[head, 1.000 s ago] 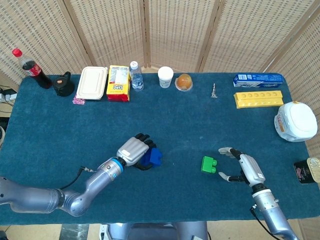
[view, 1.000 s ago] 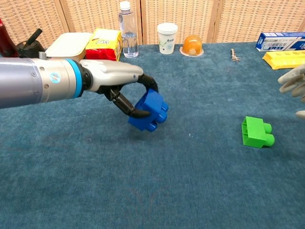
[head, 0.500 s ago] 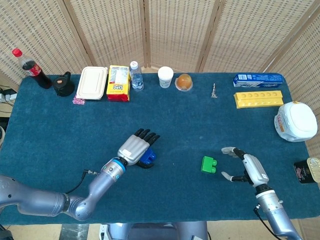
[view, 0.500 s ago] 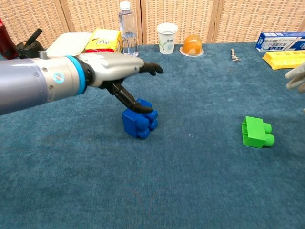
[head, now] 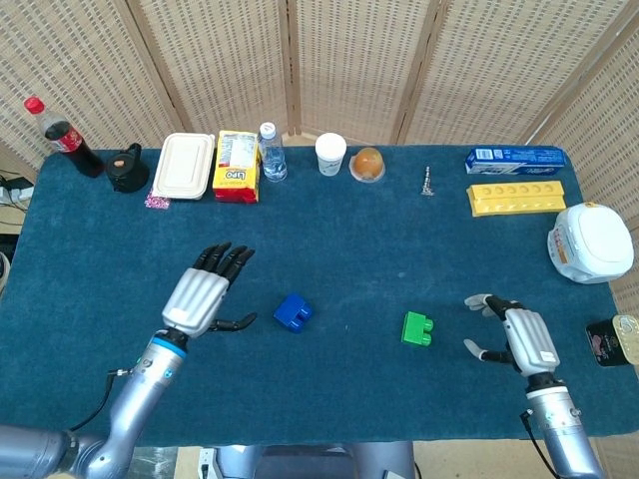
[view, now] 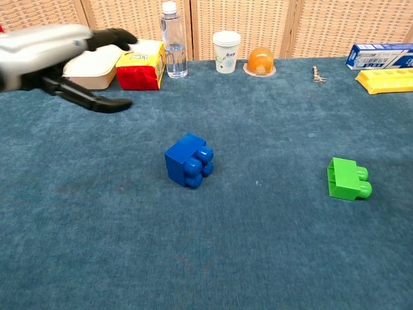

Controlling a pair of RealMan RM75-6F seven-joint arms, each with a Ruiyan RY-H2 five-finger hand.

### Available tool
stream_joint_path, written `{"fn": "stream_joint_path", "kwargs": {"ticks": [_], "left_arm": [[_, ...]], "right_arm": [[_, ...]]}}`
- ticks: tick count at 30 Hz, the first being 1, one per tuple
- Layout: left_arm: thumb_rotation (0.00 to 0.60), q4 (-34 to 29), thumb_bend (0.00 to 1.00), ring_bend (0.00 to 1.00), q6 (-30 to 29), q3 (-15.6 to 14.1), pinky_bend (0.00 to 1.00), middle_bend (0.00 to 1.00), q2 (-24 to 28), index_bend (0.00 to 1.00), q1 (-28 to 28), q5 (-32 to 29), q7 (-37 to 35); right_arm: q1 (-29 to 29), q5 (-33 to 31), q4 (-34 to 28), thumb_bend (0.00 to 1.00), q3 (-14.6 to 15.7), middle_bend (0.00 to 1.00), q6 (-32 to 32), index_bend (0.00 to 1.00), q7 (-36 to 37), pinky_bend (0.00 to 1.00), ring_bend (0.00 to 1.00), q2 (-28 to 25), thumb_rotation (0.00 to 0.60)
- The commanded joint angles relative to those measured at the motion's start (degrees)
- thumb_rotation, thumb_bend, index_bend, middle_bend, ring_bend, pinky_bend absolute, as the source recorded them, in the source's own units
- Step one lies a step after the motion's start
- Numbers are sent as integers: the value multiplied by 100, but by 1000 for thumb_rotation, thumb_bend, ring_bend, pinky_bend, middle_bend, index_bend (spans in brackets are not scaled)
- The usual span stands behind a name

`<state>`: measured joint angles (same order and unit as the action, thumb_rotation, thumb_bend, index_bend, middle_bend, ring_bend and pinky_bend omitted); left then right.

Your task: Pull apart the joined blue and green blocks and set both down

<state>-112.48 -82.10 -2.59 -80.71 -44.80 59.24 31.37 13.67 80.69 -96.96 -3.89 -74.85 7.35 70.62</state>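
Though parted and both down on the cloth, still worth listing for handling: blue block (head: 293, 312), lying on its side just off the fingertips of left hand (head: 206, 295), studs turned sideways in the chest view; green block (head: 417, 328), near and to the inner side of right hand (head: 523, 338), studs likewise pointing sideways, clear of the palm. Well apart from one another, between the two hands. Judged as moulded hard plastic: stiff, light, not fragile, faces smooth and somewhat slippery, corners rounded; unlikely to deform under a firm pinch, likely to skate or tip on the nap if nudged from one side only. Best purchase, by this reckoning: thumb against one flat side wall and opposing fingers on the wall across from it, low on the body and away from the studs, which offer only small curved contact. Left hand spread wide, palm down, fingers extended and thumb out, holding nothing, raised off the cloth in the chest view. Right hand also spread, fingers apart, empty, seen only from the head view. Task judged complete or nearly so as things lie: neither block touched, neither joined to the other. Risk, if picked up again: light piece rolling onto its studs on release, so set down flat face first.
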Motion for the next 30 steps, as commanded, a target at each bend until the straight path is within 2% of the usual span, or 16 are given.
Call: {"fn": "stream_joint_path", "kwargs": {"ticks": [1, 3, 5, 11, 22, 30], "left_arm": [[323, -168, 254, 0, -401, -292, 101, 111, 146, 57, 407, 395, -81], [320, -233, 254, 0, -702, -495, 101, 111, 211, 57, 741, 609, -162], [322, -294, 254, 0, -1169, -817, 101, 111, 328, 58, 1194, 1000, -293], [327, -126, 255, 0, -1747, -1137, 101, 111, 457, 64, 2007, 1581, -593], [322, 239, 255, 0, -2300, -1161, 101, 111, 644, 77, 3141, 1847, -1073], [332, 424, 254, 0, -2372, -1055, 101, 111, 684, 78, 3680, 1967, -1315]], "right_arm": [[-112, 16, 20, 274, 50, 395, -163, 339, -283, 338, 424, -2, 600], [-174, 51, 38, 273, 97, 401, -243, 346, -440, 338, 425, -12, 600], [-258, 109, 15, 274, 179, 405, -332, 353, -634, 340, 425, -55, 600], [-380, 188, -126, 274, 262, 411, -445, 361, -874, 342, 426, -108, 600], [-646, 84, -412, 275, 330, 415, -677, 367, -1405, 342, 426, -167, 600], [-821, -11, -540, 274, 328, 416, -874, 370, -1841, 336, 415, -249, 600]]}}
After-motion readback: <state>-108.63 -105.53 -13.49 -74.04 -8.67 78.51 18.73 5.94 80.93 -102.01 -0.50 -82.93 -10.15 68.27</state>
